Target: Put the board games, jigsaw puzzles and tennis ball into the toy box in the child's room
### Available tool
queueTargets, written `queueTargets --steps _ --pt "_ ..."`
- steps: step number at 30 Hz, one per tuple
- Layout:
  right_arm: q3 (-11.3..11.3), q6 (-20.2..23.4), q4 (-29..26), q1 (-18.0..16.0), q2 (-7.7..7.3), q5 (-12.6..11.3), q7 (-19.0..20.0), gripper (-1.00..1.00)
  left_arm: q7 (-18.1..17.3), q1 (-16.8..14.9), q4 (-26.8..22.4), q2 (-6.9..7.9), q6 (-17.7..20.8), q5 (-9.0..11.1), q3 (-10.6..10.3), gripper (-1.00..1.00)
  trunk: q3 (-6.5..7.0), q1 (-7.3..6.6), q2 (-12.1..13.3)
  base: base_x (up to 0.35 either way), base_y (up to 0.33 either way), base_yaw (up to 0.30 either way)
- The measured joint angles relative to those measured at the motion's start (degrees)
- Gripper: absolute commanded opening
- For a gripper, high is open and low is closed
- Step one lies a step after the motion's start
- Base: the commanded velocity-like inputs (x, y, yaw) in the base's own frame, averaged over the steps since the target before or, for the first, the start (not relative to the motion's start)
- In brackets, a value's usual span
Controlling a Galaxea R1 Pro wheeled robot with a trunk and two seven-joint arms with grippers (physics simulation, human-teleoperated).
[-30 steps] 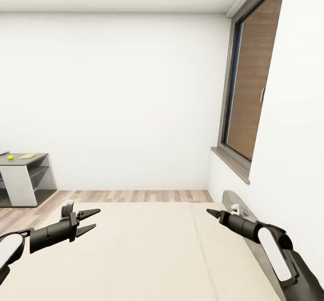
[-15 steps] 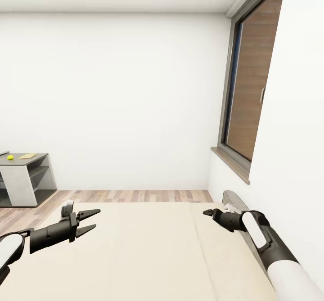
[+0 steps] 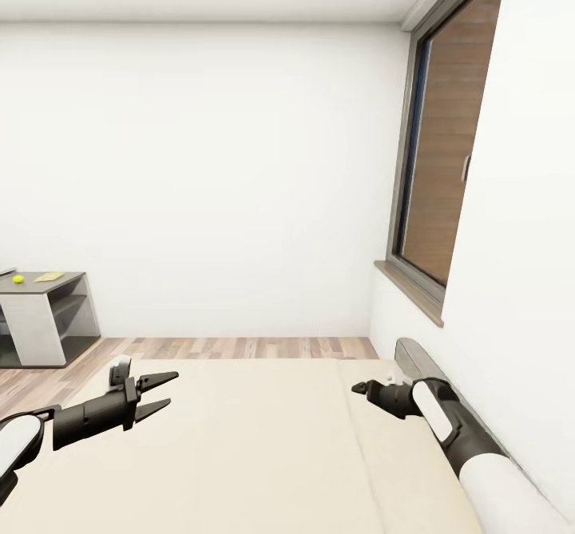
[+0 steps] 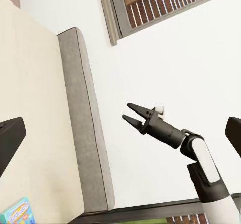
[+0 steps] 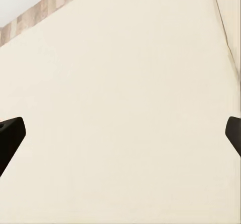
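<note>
The beige bed (image 3: 263, 438) lies right in front of me, its grey headboard (image 3: 415, 356) against the right wall. My left gripper (image 3: 157, 395) hovers open above the bed's left side. My right gripper (image 3: 358, 389) hangs open over the mattress near the headboard, and its spread fingers show in the left wrist view (image 4: 126, 111). A corner of a small blue board game (image 4: 14, 212) lies on the mattress. Far left stands the table's dark-grey section (image 3: 44, 310), carrying the tennis ball (image 3: 17, 279) and a flat yellow item (image 3: 48, 276) too small to identify. The toy box is out of view.
A tall window (image 3: 447, 167) with a sill is set in the right wall. A strip of wood-plank floor (image 3: 239, 348) runs between the bed's far edge and the white back wall. The right wrist view looks down on bare mattress (image 5: 125, 113).
My right arm has swung its forearm in, bringing the gripper a little leftward and lower over the mattress. The left arm and the camera have stayed put.
</note>
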Motion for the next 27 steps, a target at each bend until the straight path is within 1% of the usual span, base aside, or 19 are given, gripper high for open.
queueTargets --steps 6,8,13,16,17,20,27 --pt "0.56 -3.42 1.57 3.82 0.12 1.07 0.04 1.0 0.0 0.0 -0.02 0.1 0.02 0.01 -0.01 1.0 0.0 0.0 0.0 0.0 0.0 0.0" --pt "0.71 -5.98 2.66 5.75 0.18 1.33 0.07 1.0 0.01 0.0 -0.02 0.12 0.05 0.01 -0.01 1.0 0.0 0.0 0.0 0.0 0.0 0.0" --pt "1.07 -11.62 5.53 8.21 0.23 1.7 0.25 1.0 0.01 0.0 -0.02 0.13 0.07 0.02 -0.01 1.0 0.0 0.0 0.0 0.0 0.0 0.0" --pt "1.97 -13.87 7.31 9.0 0.23 2.33 0.35 1.0 0.01 0.0 -0.02 0.13 0.09 0.02 -0.02 1.0 0.0 0.0 0.0 0.0 0.0 0.0" --pt "2.81 -14.85 8.3 9.3 0.22 2.8 0.28 1.0 0.01 0.0 -0.02 0.13 0.1 0.02 -0.03 1.0 0.0 0.0 0.0 0.0 0.0 0.0" --pt "3.95 -15.81 9.84 9.57 0.22 3.42 0.23 1.0 -0.01 0.0 -0.01 0.16 0.11 0.02 -0.07 1.0 -0.01 0.0 0.0 0.0 0.0 0.0" --pt "5.09 -17.9 14.03 9.78 0.33 4.32 0.23 1.0 -0.06 0.0 0.05 0.23 0.11 0.08 -0.1 1.0 -0.31 0.0 0.0 0.0 0.0 0.0"
